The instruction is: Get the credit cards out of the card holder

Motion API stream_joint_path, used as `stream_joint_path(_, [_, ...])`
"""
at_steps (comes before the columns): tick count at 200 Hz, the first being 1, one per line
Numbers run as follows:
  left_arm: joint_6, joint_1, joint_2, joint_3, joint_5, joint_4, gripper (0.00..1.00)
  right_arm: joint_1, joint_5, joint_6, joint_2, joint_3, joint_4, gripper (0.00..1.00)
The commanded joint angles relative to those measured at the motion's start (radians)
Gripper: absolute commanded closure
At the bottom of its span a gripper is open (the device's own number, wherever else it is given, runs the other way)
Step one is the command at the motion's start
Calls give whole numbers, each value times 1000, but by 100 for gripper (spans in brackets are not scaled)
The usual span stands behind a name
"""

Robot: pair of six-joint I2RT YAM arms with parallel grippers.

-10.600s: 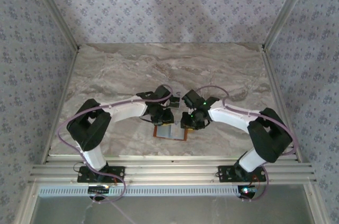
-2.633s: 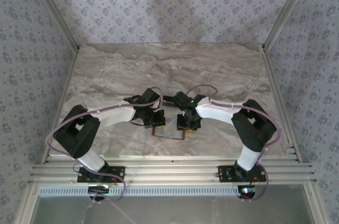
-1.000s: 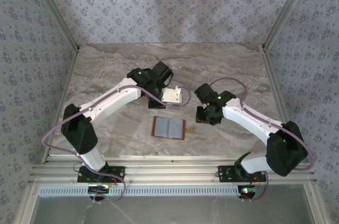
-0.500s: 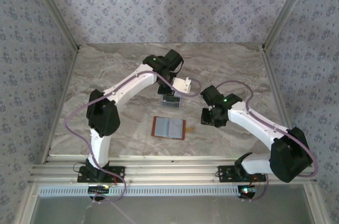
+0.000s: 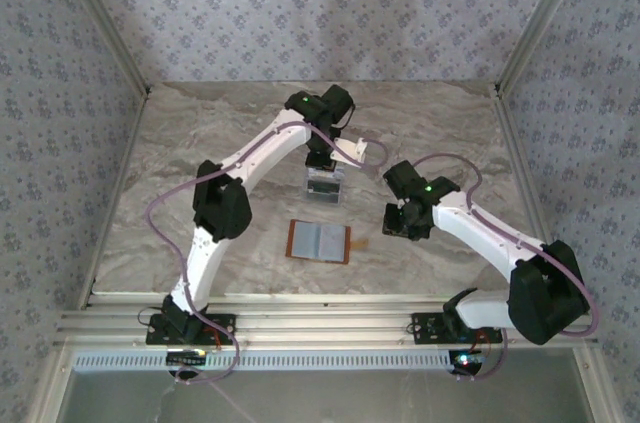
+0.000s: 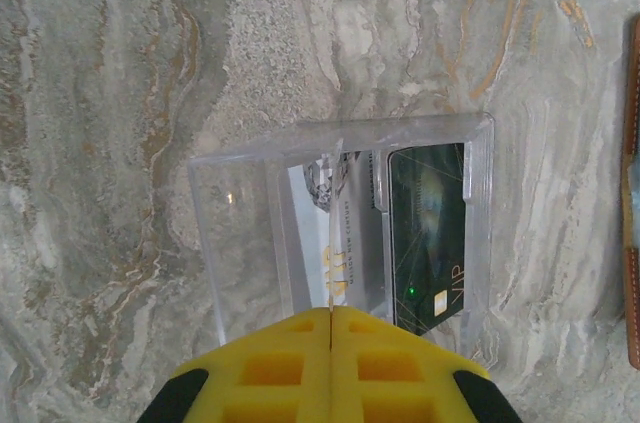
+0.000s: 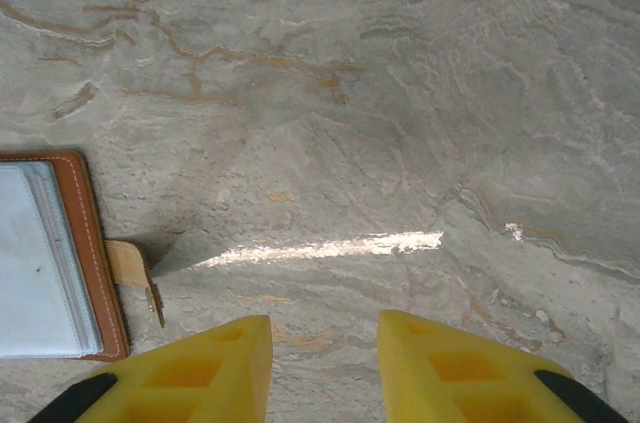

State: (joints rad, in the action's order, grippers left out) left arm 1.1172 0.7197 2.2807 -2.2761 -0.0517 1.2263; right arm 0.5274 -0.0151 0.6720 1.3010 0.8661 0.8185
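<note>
Overhead, the credit cards (image 5: 325,186) are a blur beyond the card holder (image 5: 319,241). The left wrist camera shows them plainly, one dark and marked VIP, tucked in a clear plastic box seen against the marble tabletop (image 5: 200,143). The left gripper (image 6: 330,315) has its jaws pressed together on a thin card, held edge-on above the box. The right gripper (image 7: 325,338), its jaws partly apart and holding nothing, hovers just right of the holder, which lies open. Seconds earlier both arms crowded over the holder; now it lies uncovered.
</note>
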Motion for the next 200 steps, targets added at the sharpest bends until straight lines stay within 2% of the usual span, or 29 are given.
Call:
stream_joint_path(1, [15,-2,54,-99,6,104,100,-12,-8,-8,-11,-12,5,65])
stream_joint_path(45, [7,-6,130,-184,23,169,100,-20,-19,-9,-2,-16,-5,65])
stream_joint_path(147, [-7,-19,129,-191,41,207,100,-24,-34,-17,21,-11,-22,65])
stream_joint_path(200, [-21,-24,177,-191,45,203,100,-25,-33,-17,17,-16,-29,65])
